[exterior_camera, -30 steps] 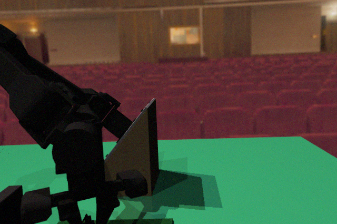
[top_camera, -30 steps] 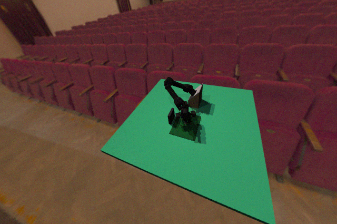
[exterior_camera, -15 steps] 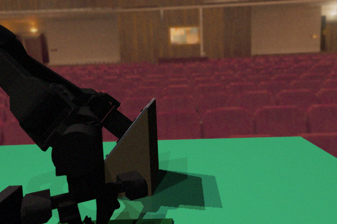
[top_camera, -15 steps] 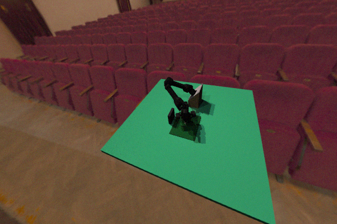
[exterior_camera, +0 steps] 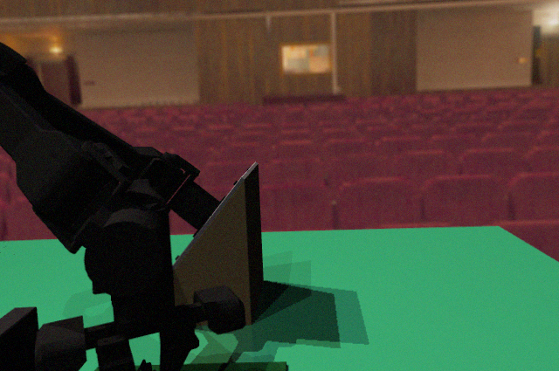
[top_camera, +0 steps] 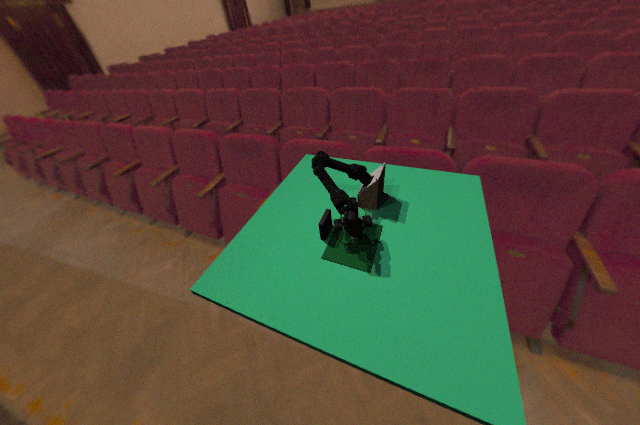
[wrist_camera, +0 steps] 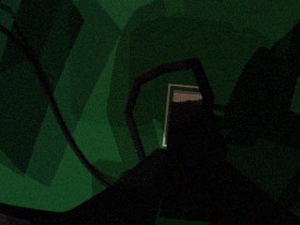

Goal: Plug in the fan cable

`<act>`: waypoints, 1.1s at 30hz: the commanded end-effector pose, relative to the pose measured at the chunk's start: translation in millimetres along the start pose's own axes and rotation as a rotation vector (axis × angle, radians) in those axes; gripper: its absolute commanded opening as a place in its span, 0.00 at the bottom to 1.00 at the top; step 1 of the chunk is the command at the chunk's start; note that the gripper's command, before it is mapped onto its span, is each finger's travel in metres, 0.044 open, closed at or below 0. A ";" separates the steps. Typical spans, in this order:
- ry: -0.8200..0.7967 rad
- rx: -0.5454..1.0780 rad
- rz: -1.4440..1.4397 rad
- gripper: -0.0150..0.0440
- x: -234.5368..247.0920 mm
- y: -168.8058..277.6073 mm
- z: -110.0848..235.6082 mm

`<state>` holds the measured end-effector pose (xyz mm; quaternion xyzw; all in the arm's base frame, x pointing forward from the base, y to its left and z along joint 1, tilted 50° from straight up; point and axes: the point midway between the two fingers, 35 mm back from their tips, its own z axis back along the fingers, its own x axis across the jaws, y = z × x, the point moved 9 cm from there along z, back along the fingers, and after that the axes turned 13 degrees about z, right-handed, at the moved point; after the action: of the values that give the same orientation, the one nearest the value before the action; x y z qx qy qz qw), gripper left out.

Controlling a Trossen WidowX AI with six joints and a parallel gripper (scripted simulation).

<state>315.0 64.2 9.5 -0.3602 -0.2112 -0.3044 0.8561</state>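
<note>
From up top I see the green worktop (top_camera: pixel 423 306) among red seats (top_camera: pixel 310 110) — my black arm (top_camera: pixel 330 180) folds down over the dark board (top_camera: pixel 346 257), its claw (top_camera: pixel 354 234) low there, beside a brown wedge block (top_camera: pixel 373 190).

Black arm (top_camera: pixel 330 185) folded forward, wrist pointing down, jaws clamped on something dark

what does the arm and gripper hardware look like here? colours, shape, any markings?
The arm is matte black throughout, built from chunky, boxy links with rounded joint housings. A thin reddish edge line shows on one link in the exterior view. The gripper is black too, with blocky parts. No labels or logos are legible; the wrist view is too dark for detail.
</note>
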 end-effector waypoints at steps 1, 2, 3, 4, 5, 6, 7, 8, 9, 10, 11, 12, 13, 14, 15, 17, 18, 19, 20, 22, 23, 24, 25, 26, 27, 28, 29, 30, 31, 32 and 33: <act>-0.005 -0.002 0.002 0.25 0.2 -0.1 -2.2; -0.005 -0.002 0.002 0.25 0.2 -0.1 -2.9; -0.005 -0.002 0.002 0.25 0.2 -0.1 -3.5; -0.005 -0.002 0.002 0.25 0.2 -0.1 -4.3; -0.005 -0.002 0.002 0.25 0.2 -0.1 -5.0; -0.005 -0.002 0.002 0.25 0.2 -0.1 -5.8; -0.005 -0.002 0.002 0.25 0.2 -0.1 -6.4; -0.005 -0.002 0.002 0.25 0.2 -0.2 -7.1; -0.005 -0.002 0.002 0.25 0.2 -0.2 -7.7; -0.005 -0.002 0.002 0.25 0.2 -0.2 -8.3; -0.005 -0.002 0.002 0.25 0.2 -0.2 -9.0; -0.005 -0.002 0.002 0.25 0.2 -0.2 -9.6; -0.005 -0.002 0.002 0.25 0.2 -0.2 -10.2; -0.005 -0.002 0.002 0.25 0.2 -0.2 -10.8; -0.005 -0.002 0.002 0.25 0.2 -0.2 -11.4; -0.005 -0.002 0.002 0.25 0.2 -0.2 -12.9; -0.005 -0.002 0.002 0.25 0.2 -0.2 -13.4; -0.005 -0.002 0.002 0.25 0.3 -0.2 -14.0; -0.005 -0.002 0.002 0.25 0.3 -0.2 -14.4; -0.005 -0.002 0.002 0.25 0.3 -0.2 -15.3; -0.005 -0.002 0.002 0.25 0.3 -0.3 -15.8; -0.005 -0.002 0.002 0.25 0.3 -0.3 -16.4; -0.005 -0.002 0.002 0.25 0.3 -0.3 -17.0; -0.005 -0.002 0.002 0.25 0.3 -0.3 -17.6; -0.006 0.000 0.002 0.30 -0.3 0.1 -14.0; -0.006 0.000 0.002 0.34 -0.3 0.1 -14.0; -0.006 0.000 0.002 0.39 -0.3 0.1 -14.0; -0.006 0.000 0.002 0.43 -0.3 0.1 -14.0; -0.006 0.000 0.002 0.48 -0.3 0.1 -14.0; -0.006 0.000 0.002 0.52 -0.3 0.1 -14.0; -0.006 0.000 0.002 0.57 -0.3 0.1 -14.0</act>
<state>316.7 53.7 -0.1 -0.3615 -0.2129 -0.3024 0.8559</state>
